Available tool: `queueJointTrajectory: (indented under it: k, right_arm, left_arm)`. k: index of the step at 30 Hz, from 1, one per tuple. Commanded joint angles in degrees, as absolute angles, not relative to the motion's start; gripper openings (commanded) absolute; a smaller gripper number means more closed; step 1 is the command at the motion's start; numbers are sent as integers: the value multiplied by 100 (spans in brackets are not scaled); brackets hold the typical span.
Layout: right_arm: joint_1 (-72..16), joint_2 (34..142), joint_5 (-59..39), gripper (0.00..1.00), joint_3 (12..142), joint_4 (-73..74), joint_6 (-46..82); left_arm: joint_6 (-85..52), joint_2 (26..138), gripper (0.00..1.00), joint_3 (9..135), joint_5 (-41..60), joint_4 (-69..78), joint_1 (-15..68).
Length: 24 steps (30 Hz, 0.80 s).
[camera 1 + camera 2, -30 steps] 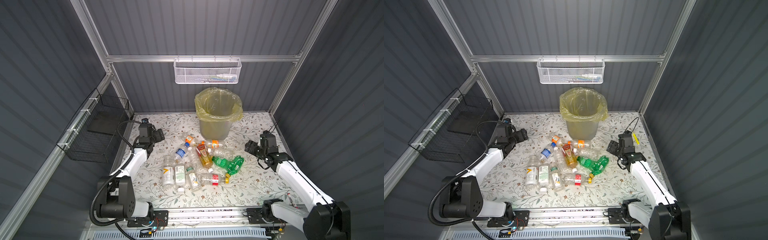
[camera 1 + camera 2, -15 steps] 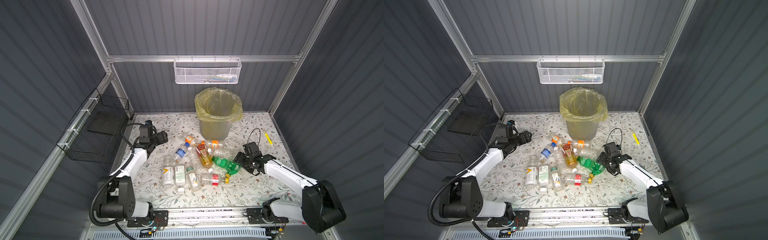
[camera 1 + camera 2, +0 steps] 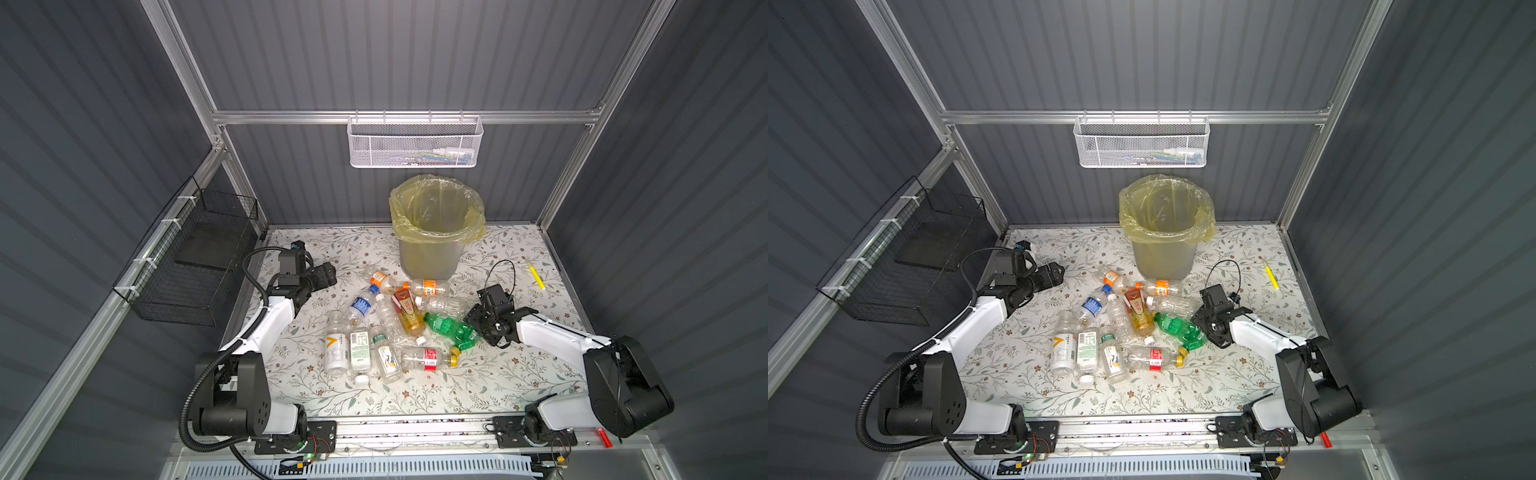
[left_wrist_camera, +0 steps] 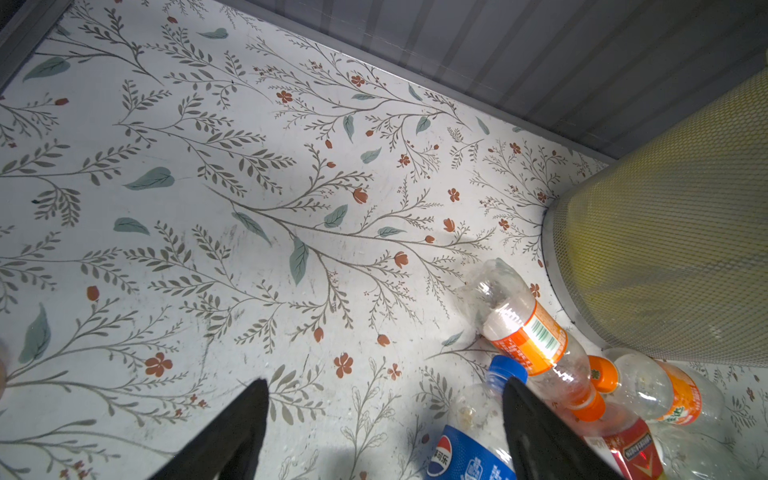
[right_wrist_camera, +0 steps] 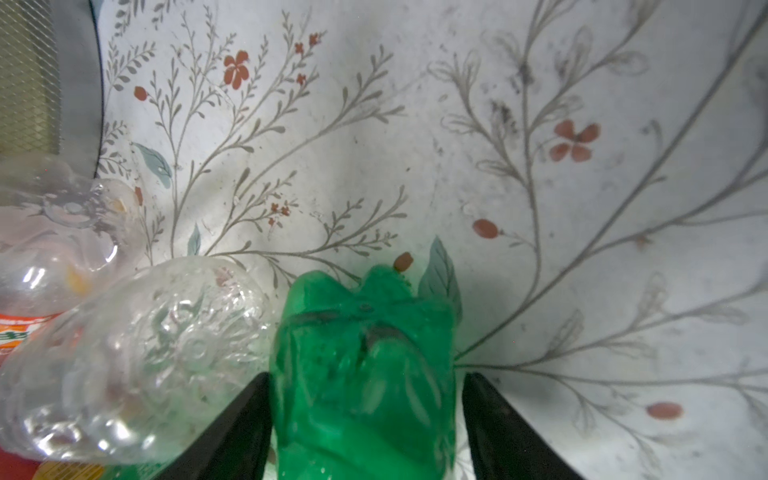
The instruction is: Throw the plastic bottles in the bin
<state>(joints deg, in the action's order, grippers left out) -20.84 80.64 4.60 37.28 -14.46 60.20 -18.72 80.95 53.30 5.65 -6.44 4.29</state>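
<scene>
Several plastic bottles lie in a heap mid-table in both top views, in front of the grey bin with its yellow bag. My right gripper is low at the heap's right edge, open around the base end of the green bottle. One finger touches it and a thin gap shows at the other. My left gripper hangs open and empty left of the heap, with a blue-labelled bottle beside one finger.
A white mesh basket hangs on the back wall and a black wire basket on the left wall. A yellow marker lies at the right. A white-capped bottle lies near the front of the heap.
My right arm swung in from the right side and dropped to the green bottle, and its jaws narrowed around it. The left gripper edged slightly toward the heap.
</scene>
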Motion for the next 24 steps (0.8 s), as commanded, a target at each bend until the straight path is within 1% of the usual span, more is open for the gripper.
queueJointTrajectory:
  k: [1,5,10,18,24]
  right_arm:
    - [-2082,8095,732,71,3626,-1493,6091]
    - [-1867,7938,689,66,3458,-1527,6056]
    - [-1327,7470,558,59,3187,-1629,5847]
    - [-332,6545,554,57,3000,-2109,5209]
    - [79,6042,393,56,2878,-2197,4824]
  left_arm:
    - [-1936,8176,88,5464,711,-762,440]
    - [-1958,8238,87,5497,780,-791,446]
    - [-1995,8344,85,5561,872,-816,442]
    - [-2101,8491,83,5637,945,-834,491]
    - [-2143,8565,83,5634,873,-835,677]
